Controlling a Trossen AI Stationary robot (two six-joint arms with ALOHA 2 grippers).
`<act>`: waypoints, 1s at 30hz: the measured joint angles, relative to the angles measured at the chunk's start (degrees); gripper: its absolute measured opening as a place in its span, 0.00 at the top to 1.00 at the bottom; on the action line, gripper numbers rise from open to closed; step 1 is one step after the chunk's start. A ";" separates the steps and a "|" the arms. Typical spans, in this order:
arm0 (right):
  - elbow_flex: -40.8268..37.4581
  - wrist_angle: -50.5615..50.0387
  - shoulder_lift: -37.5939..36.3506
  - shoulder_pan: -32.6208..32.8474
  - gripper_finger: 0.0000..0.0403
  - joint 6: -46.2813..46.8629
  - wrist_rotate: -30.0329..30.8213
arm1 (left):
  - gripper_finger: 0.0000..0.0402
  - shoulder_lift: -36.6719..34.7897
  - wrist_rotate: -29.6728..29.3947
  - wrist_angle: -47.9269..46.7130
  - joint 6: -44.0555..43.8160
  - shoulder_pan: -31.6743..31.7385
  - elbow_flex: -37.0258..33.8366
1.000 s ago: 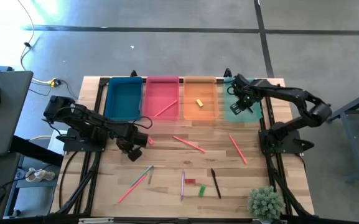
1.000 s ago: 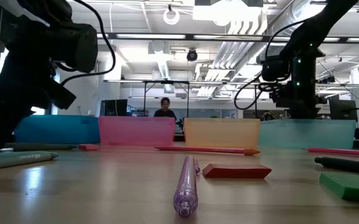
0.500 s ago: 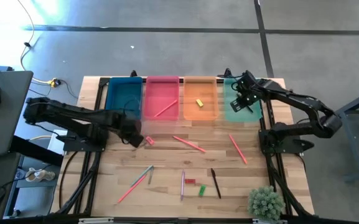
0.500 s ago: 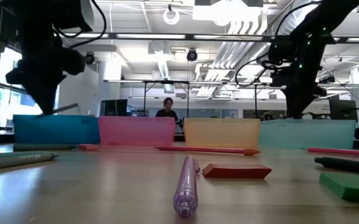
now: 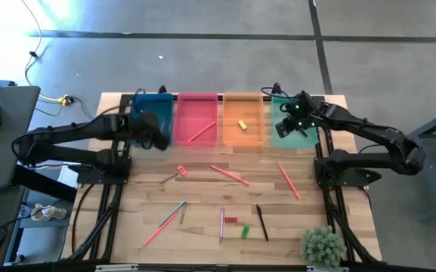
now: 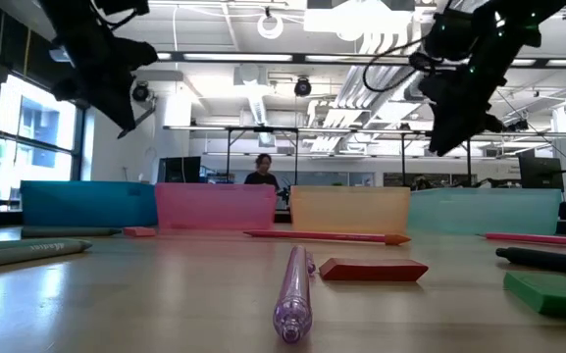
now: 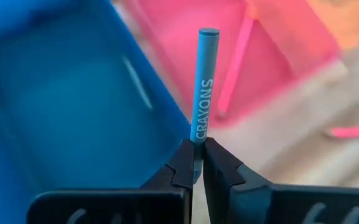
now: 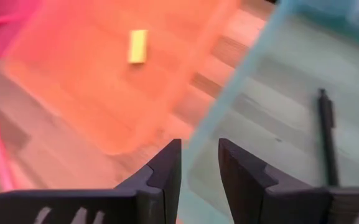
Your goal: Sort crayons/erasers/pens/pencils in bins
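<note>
Crayon: blue crayon (image 7: 203, 87) printed CRAYONS, pinched at its lower end, its long axis running straight out from the fingertips and its free flat end pointing away from the wrist.
Left gripper: left gripper (image 7: 198, 163) clamped tight on the crayon, raised over the teal-blue bin (image 5: 150, 121) near its border with the pink-red bin (image 5: 197, 119); in the low view it hangs high above the bins.
Right gripper: right gripper (image 8: 199, 163) holds nothing, its fingers a narrow gap apart, over the rim of the mint-green bin (image 5: 295, 133), where a black pen (image 8: 326, 134) already lies.
Sorted so far: yellow eraser (image 5: 242, 125) in the orange bin (image 5: 243, 121); pink pencil (image 5: 200, 133) lying on a slant in the pink-red bin.
Risk, wrong bin: the crayon sits close to the wall shared by blue and pink; released there, it could bounce or roll across.
Risk, tumble: held only by one end and let go from height, it may flip, strike a rim and land on the wooden table (image 5: 202, 227).
Risk, slip: a waxy round stick in a tip pinch could swivel during a quick wrist turn.
Left on table: more pink pencils (image 5: 287, 181), a black pen (image 5: 262, 222), red (image 5: 231, 221) and green (image 5: 245, 230) erasers.
Judgement: lowering well inside the blue bin before opening looks safest.
</note>
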 joint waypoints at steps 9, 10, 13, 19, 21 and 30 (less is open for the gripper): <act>6.83 0.34 0.68 8.39 0.76 1.09 8.22 | 1.00 5.34 4.17 1.11 7.84 14.51 0.17; 7.20 0.26 0.68 8.97 0.76 1.22 8.71 | 1.00 6.30 4.86 1.38 8.10 15.83 0.17; 7.87 0.20 0.68 10.63 0.76 1.68 8.85 | 1.00 9.27 5.83 1.71 8.47 18.95 0.17; 7.87 -0.15 0.68 14.15 0.76 5.94 9.17 | 1.00 15.66 7.76 2.83 10.40 22.77 0.17; 7.87 -0.04 0.68 15.70 0.76 6.81 10.32 | 0.99 17.93 7.79 3.99 10.43 23.36 0.17; 7.87 2.36 0.68 24.38 0.76 10.09 15.40 | 0.95 25.05 9.91 9.91 12.00 24.03 0.17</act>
